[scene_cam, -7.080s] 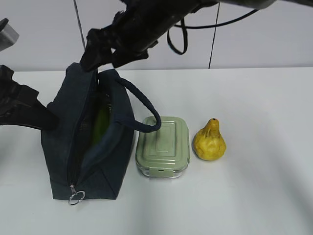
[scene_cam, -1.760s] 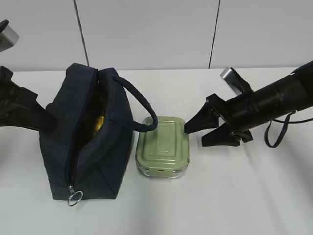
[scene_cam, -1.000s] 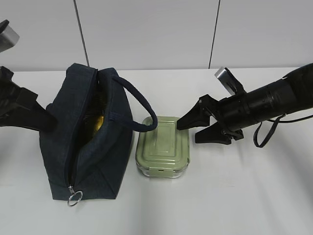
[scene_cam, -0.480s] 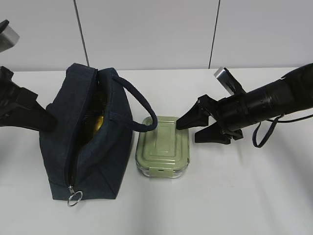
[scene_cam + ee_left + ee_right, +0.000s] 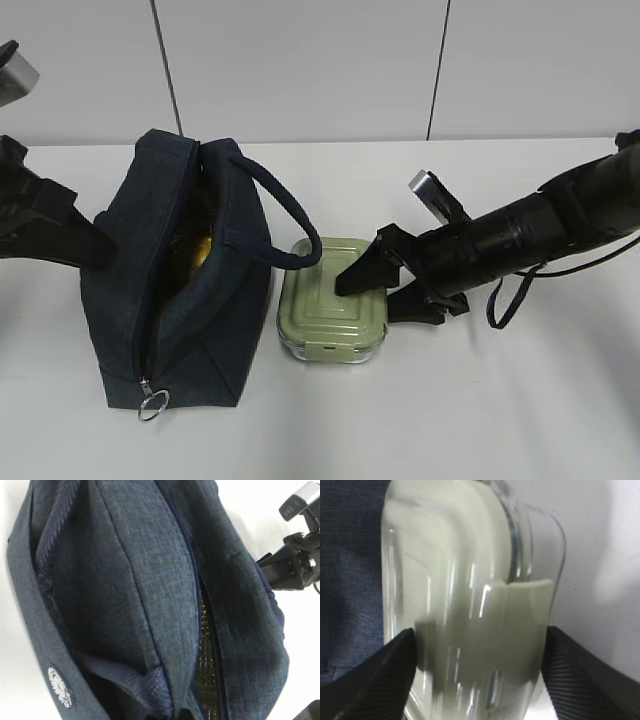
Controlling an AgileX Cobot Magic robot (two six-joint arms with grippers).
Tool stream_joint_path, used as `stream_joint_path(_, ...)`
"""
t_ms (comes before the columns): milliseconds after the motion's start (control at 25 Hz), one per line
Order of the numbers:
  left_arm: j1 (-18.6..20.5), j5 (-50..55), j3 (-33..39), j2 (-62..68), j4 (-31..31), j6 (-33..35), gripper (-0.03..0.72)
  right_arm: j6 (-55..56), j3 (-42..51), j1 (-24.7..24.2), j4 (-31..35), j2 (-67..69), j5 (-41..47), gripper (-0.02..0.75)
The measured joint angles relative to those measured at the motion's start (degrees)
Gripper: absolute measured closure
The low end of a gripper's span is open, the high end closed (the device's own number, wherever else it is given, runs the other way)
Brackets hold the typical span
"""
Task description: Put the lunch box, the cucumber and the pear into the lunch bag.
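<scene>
**Mia:** What's on the table point(image 5: 520, 400)?

**Me:** The biggest thing is the bag point(image 5: 130, 290). It stands on the left with its top unzipped. The gap is long but thin.

**Mia:** And the box point(image 5: 325, 310)?

**Me:** It sits flat on the table, just beside the bag on its right. It's not in yet, so I think that's the job right now.

**Mia:** Is a claw holding it?

**Me:** The right gripper point(image 5: 365, 303) is spread wide, with one finger over the box's lid and the other by its right side. I can't tell if they touch it yet. It should go down low, squeeze the box evenly, then lift straight up so the box stays flat.

**Mia:** What about the other claw?

**Me:** The left gripper point(image 5: 95, 250) is closed tight, right against the bag's far side. I can't tell if it pinches the cloth. It should keep the bag from tipping.

**Mia:** Anything in the way?

**Me:** The handle point(image 5: 290, 215) droops onto the box's back corner. Lift clear of it. The box looks wider than the gap, so go in slowly.

**Mia:** Something yellow's inside!

**Me:** That's the pear point(image 5: 203, 250). I can't see the cucumber.
</scene>
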Motion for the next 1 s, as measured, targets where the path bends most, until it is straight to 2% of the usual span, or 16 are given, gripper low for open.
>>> stream_joint_path(200,0.0,0.0,0.0,0.0,0.1,0.0,0.685,0.0,0.0,0.2,1.51,1.79,1.21,0.152)
stream_joint_path(320,0.0,0.0,0.0,0.0,0.11,0.0,0.685,-0.36,-0.11,0.2,1.89,2.03,1.8,0.181)
stream_joint_path(480,0.0,0.0,-0.02,0.0,0.22,0.0,0.685,-0.73,-0.23,0.2,2.38,2.03,2.71,0.314)
stream_joint_path(600,0.0,0.0,-0.02,0.0,0.24,0.0,0.685,-0.73,-0.23,0.25,2.47,2.12,2.96,0.363)
stream_joint_path(840,0.0,0.0,-0.02,0.0,0.24,0.0,0.685,-0.52,-0.23,-0.14,1.93,1.7,2.96,0.372)
stream_joint_path(1000,0.0,0.0,-0.02,0.0,0.24,0.0,0.685,-0.67,-0.12,-3.14,-2.66,-1.35,2.6,0.372)
